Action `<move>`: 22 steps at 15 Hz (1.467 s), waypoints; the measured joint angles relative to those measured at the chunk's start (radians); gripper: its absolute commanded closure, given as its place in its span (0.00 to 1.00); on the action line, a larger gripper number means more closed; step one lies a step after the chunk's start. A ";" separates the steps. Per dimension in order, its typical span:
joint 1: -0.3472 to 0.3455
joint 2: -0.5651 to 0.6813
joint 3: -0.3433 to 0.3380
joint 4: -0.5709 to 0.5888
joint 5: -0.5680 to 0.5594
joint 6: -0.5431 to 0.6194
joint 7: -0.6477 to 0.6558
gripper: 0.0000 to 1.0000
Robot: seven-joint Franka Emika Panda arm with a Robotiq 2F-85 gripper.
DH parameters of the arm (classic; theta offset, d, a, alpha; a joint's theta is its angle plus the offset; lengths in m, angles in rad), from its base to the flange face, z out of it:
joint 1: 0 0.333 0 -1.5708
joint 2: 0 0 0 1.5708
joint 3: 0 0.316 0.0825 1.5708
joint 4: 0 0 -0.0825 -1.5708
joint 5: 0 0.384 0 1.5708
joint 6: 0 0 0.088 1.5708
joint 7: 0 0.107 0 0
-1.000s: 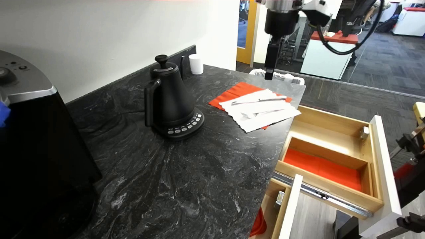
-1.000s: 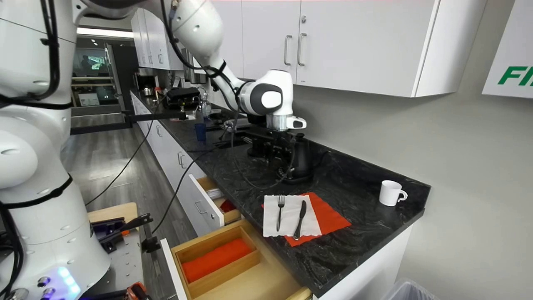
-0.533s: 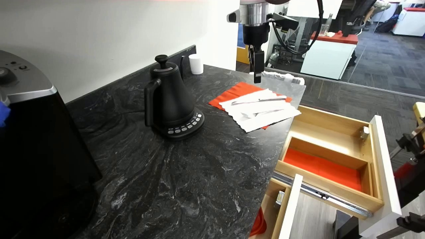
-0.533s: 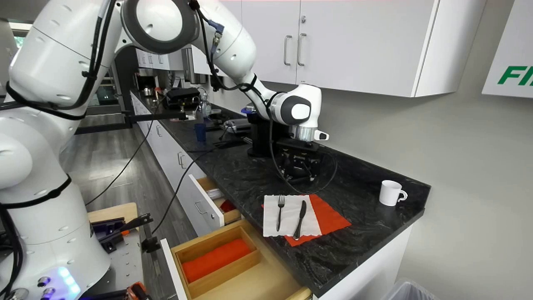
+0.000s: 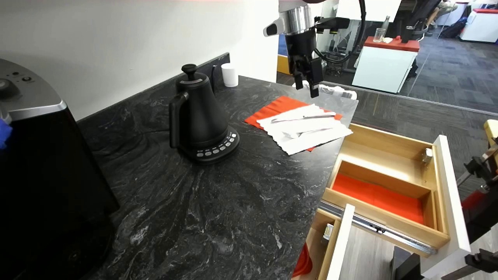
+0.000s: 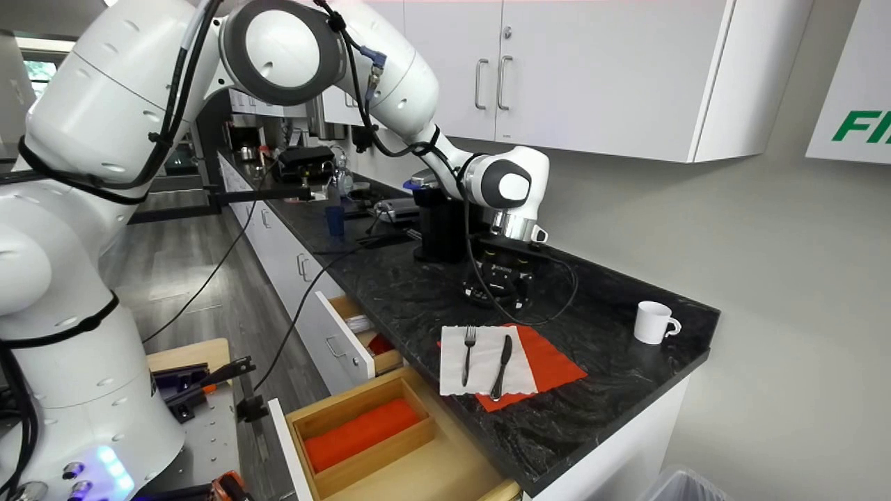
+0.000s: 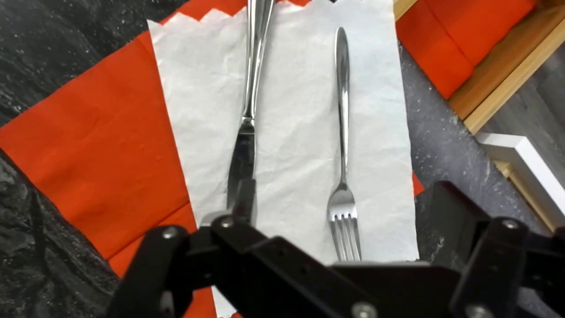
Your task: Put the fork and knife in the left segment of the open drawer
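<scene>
Knife (image 7: 248, 117) and fork (image 7: 343, 119) on white napkin (image 7: 295, 132)
The fork is set nearer the counter (image 7: 435, 123) edge; the gripper (image 7: 345, 192) is spread.

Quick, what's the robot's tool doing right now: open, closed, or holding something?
Tool: open, holding nothing; the fork and knife lie outside its grip.

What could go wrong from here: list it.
The open gripper might pinch the white sheet along with the fork lying on it. In the wrist view one finger overlaps the knife, so descending might knock it. The pale compartment adjoins the red-lined left segment, so an off-centre release might miss.
</scene>
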 measured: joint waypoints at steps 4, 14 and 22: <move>0.003 -0.009 0.000 -0.015 -0.001 -0.010 -0.014 0.00; 0.014 -0.114 -0.003 -0.215 -0.002 0.071 0.079 0.00; 0.013 -0.141 -0.001 -0.294 -0.002 0.069 0.025 0.00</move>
